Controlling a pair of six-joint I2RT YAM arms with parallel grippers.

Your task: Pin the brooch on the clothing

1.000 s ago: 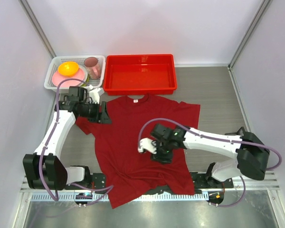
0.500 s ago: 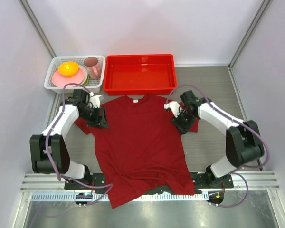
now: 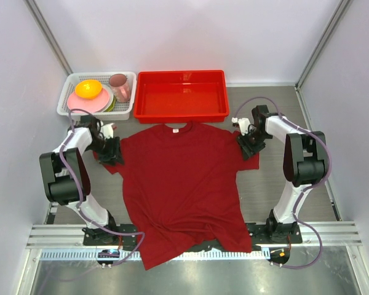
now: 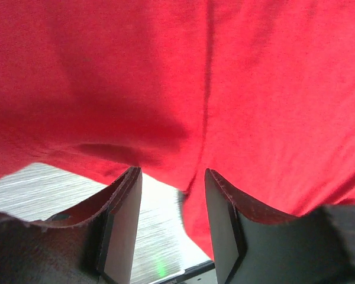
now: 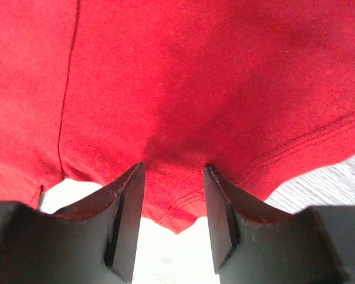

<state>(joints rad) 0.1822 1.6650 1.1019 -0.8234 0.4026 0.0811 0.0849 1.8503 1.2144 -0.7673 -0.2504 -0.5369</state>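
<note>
The clothing [image 3: 178, 178], a dark red T-shirt, lies flat on the table with its collar toward the far side. My left gripper [image 3: 111, 149] rests at the shirt's left sleeve. In the left wrist view its jaws [image 4: 171, 174] stand apart over the sleeve edge [image 4: 165, 89], with bare table showing between them. My right gripper [image 3: 247, 142] sits at the right sleeve. In the right wrist view its jaws [image 5: 173, 168] are apart, and the stitched sleeve hem [image 5: 183, 77] lies between the tips. The brooch is out of view.
A bright red tray [image 3: 181, 117] stands just beyond the collar. To its left is a white basket [image 3: 64, 101] holding a pink plate, a yellow object and a pink cup [image 3: 119, 86]. Metal rails run along the near edge.
My right arm swung from the middle of the shirt out to the right sleeve. My left arm drew back leftward onto the left sleeve. Its jaws narrowed a little.
</note>
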